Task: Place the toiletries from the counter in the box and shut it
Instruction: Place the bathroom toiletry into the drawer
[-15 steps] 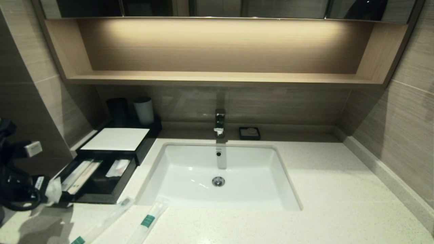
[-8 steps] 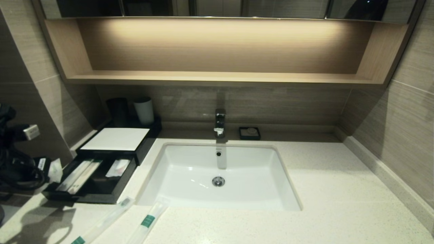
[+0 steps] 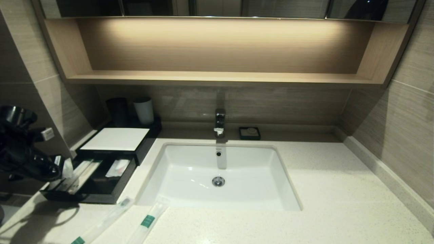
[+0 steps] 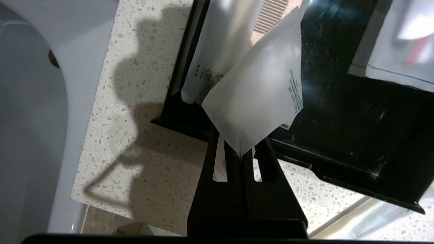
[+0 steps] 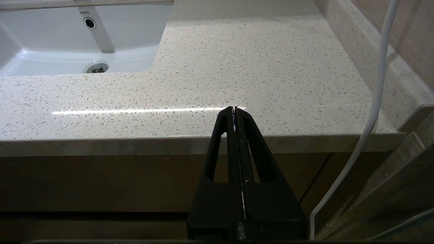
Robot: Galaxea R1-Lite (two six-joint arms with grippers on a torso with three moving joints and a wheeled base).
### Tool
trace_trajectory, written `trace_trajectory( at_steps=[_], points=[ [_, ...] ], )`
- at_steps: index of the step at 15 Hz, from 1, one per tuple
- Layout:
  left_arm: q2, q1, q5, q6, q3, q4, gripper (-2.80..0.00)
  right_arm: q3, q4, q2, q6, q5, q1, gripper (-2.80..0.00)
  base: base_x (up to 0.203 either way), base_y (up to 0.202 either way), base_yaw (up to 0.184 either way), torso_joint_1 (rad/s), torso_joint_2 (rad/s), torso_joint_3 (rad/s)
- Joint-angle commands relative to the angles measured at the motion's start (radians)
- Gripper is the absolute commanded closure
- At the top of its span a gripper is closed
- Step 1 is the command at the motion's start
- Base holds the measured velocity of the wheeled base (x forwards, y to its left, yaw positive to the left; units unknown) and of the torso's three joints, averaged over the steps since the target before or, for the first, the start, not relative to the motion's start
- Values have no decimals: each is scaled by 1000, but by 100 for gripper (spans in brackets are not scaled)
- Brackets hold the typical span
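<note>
My left gripper [image 3: 62, 168] is shut on one corner of a whitish pouch [image 4: 257, 95] and holds it above the left front corner of the open drawer [image 3: 98, 189]. The drawer belongs to the black box with a white top panel [image 3: 115, 139]. The pouch also shows in the head view [image 3: 67, 166]. Inside the drawer lie long packets [image 3: 78, 173] and another pouch [image 3: 117, 167]. Two clear toothbrush packets with green bands lie on the counter [image 3: 339, 189] in front of the sink, one on the left [image 3: 105, 220], one on the right [image 3: 148, 218]. My right gripper [image 5: 234, 109] is shut and empty, in front of the counter's front edge.
A white sink [image 3: 176, 176] with a chrome tap [image 3: 219, 122] sits mid-counter. A black tumbler [image 3: 117, 110] and a white cup [image 3: 144, 110] stand behind the box. A small black soap dish [image 3: 249, 133] is by the back wall. A wooden shelf hangs above.
My left gripper has carried the pouch to the right, from the counter edge beside the drawer to above its left front corner. The toothbrush packets have not moved.
</note>
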Motion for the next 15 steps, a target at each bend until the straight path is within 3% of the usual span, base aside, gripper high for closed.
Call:
trace_trajectory(
  at_steps=[1, 11, 12, 13, 15],
  points=[
    [47, 5, 1, 2, -8, 5, 0, 0, 1, 2, 1, -1, 0, 0, 0, 0, 0, 0, 0, 0],
    [151, 22, 17, 5, -24, -4, 0, 0, 2, 2, 1, 0, 0, 0, 0, 0, 0, 0, 0, 0],
    [152, 28, 16, 5, -29, -4, -258, 0, 1, 2, 0, -1, 0, 0, 0, 0, 0, 0, 0, 0],
    [154, 31, 15, 4, -35, -7, -280, 0, 1, 2, 0, -1, 0, 0, 0, 0, 0, 0, 0, 0],
    [142, 34, 15, 3, -40, -8, -280, 0, 1, 2, 0, 0, 0, 0, 0, 0, 0, 0, 0, 0]
  ],
)
